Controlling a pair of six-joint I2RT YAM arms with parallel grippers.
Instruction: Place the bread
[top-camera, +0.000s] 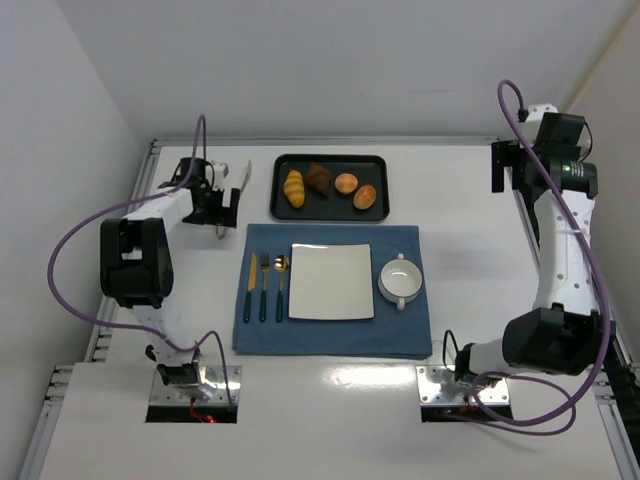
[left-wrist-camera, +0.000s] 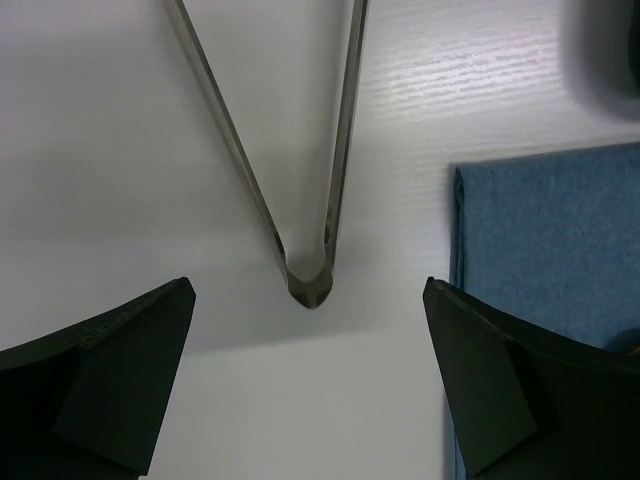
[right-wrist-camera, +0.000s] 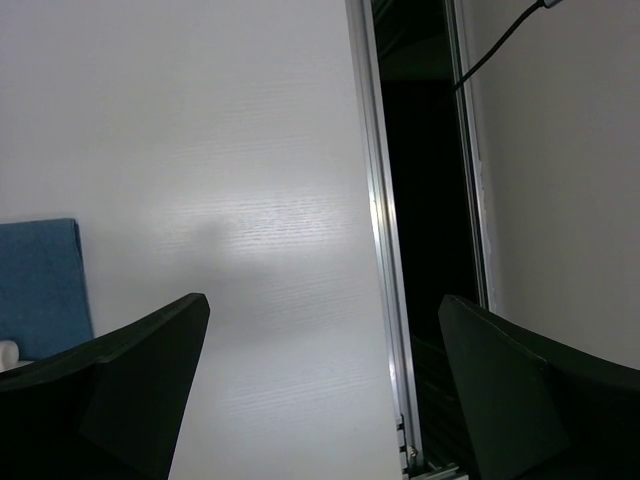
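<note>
The bread (top-camera: 294, 188), a golden ridged roll, lies at the left end of the black tray (top-camera: 380, 165) at the back of the table. My left gripper (top-camera: 225, 207) is left of the tray, low over the table and open. In the left wrist view my left gripper (left-wrist-camera: 308, 335) has the closed end of a pair of metal tongs (left-wrist-camera: 310, 285) just ahead of its fingers, nothing between them. My right gripper (top-camera: 497, 168) hangs at the far right near the table's edge; the right wrist view shows my right gripper (right-wrist-camera: 325, 315) open and empty.
A dark brown pastry (top-camera: 319, 178) and two round buns (top-camera: 346, 183) share the tray. A blue placemat (top-camera: 330, 290) carries a knife, fork, spoon (top-camera: 282, 265), a white square plate (top-camera: 331, 282) and a white bowl (top-camera: 400, 281). The table's metal rail (right-wrist-camera: 385, 260) runs beside my right gripper.
</note>
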